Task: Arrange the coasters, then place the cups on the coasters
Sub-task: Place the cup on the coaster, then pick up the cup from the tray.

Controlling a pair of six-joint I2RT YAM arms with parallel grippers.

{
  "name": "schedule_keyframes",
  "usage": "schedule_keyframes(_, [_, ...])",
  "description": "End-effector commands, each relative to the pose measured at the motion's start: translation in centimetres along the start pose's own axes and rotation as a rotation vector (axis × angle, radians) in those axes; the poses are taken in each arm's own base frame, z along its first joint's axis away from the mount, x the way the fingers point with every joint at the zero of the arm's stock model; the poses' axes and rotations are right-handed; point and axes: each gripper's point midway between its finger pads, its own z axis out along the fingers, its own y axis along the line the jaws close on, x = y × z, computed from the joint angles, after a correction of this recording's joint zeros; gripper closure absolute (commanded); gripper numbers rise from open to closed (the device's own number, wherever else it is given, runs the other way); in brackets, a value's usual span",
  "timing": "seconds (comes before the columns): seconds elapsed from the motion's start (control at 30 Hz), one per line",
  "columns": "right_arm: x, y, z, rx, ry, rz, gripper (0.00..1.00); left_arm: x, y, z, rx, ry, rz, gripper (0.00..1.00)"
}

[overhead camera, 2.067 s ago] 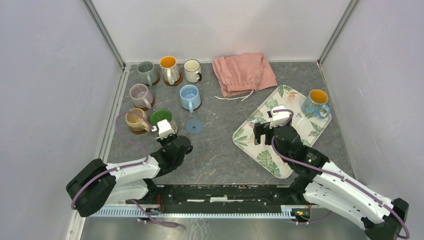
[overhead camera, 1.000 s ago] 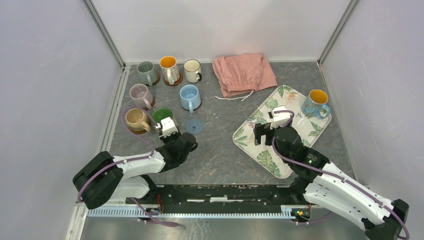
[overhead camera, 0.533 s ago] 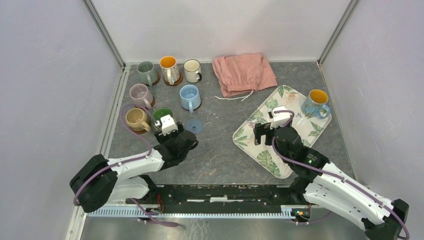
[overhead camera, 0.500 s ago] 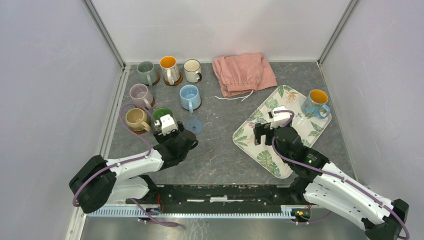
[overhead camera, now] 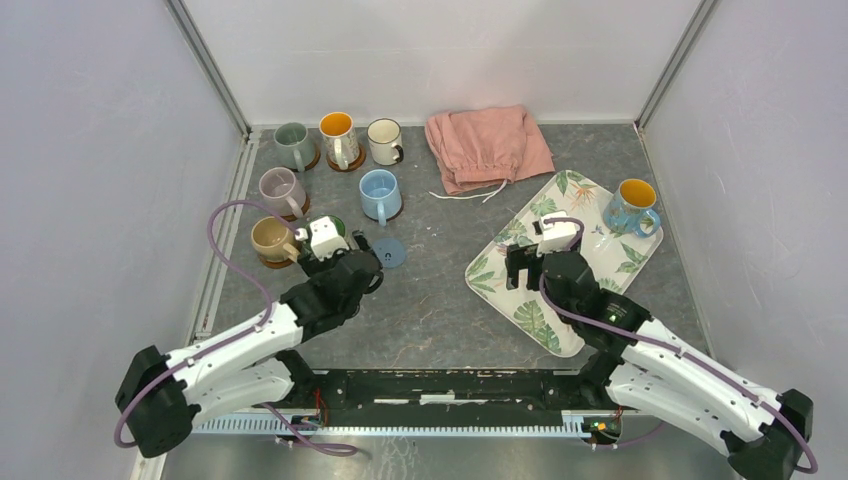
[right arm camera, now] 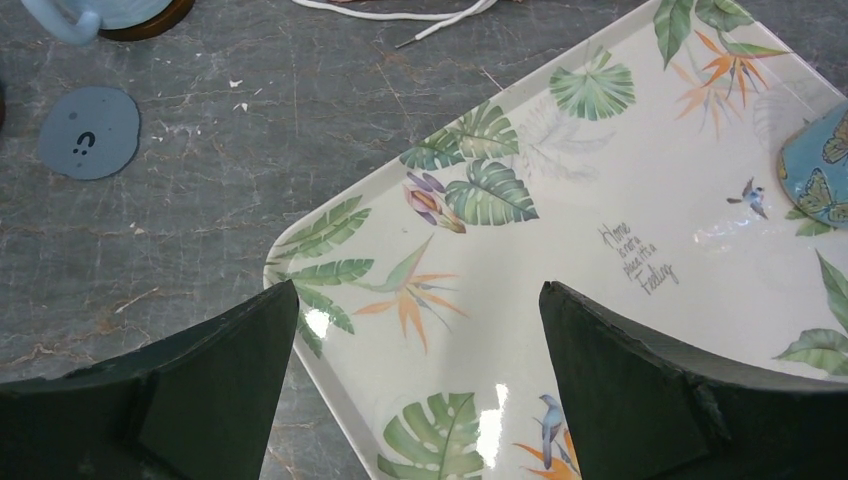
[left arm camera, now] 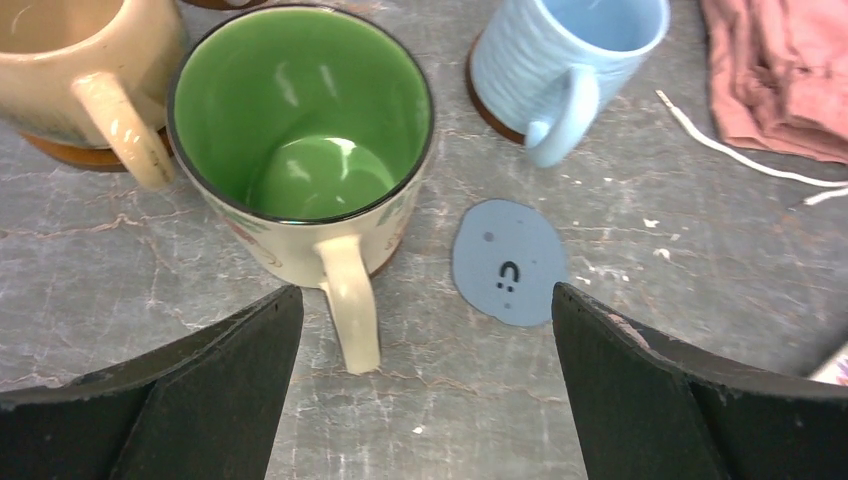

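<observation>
A green-inside cup [left arm camera: 300, 130] stands on a brown coaster beside the beige cup [left arm camera: 70, 60]. Its handle [left arm camera: 350, 310] points to the front between the fingers of my open left gripper [left arm camera: 425, 390] and touches neither. From above, the left gripper [overhead camera: 340, 248] covers most of this cup. A bare blue coaster [overhead camera: 388, 252] lies just right of it, also seen as the blue coaster [left arm camera: 510, 262]. Several other cups, such as the light blue cup [overhead camera: 379, 193] and the lilac cup [overhead camera: 280, 187], sit on coasters at the back left. My right gripper [right arm camera: 420, 380] hangs open over the leaf tray [overhead camera: 560, 270].
An orange-inside blue cup [overhead camera: 632, 205] stands on the tray's far right corner. A pink cloth [overhead camera: 487, 145] with a white cord lies at the back middle. Enclosure walls and metal posts close in the left, back and right sides.
My left gripper has opened and let go of the green-inside cup's handle, and its wrist has shifted slightly towards the back left. The right arm has barely moved.
</observation>
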Motion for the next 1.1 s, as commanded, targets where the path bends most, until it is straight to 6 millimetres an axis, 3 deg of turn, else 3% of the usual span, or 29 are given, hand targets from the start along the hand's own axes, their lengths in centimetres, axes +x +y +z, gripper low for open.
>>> schedule_keyframes(0.0, [-2.2, -0.2, 0.1, 0.046, -0.032, 0.058, 0.02, -2.4, -2.5, -1.8, 0.135, 0.036, 0.015, 0.0])
schedule_keyframes(0.23, [-3.2, -1.5, 1.0, 0.14, -0.029, 0.09, 0.02, -3.6, -6.2, -4.7, 0.372, 0.119, 0.102, 0.0])
schedule_keyframes(0.4, [-3.3, -4.0, 2.5, 0.206, -0.008, 0.158, 0.02, -3.2, -9.0, -6.7, 0.551, 0.194, 0.166, 0.0])
schedule_keyframes(0.7, [-4.6, -11.7, 3.9, 0.426, -0.029, 0.231, 0.02, -2.6, -12.0, -9.6, 0.778, 0.261, 0.203, 0.0])
schedule_keyframes(0.87, [-5.6, -15.9, 4.5, 0.503, -0.053, 0.266, 0.02, -1.2, -12.4, -10.5, 0.846, 0.315, 0.224, 0.0])
schedule_keyframes(1.07, [-6.8, -22.3, 4.6, 0.583, -0.1, 0.346, 0.02, -1.0, -12.2, -11.3, 0.884, 0.322, 0.225, 0.0])
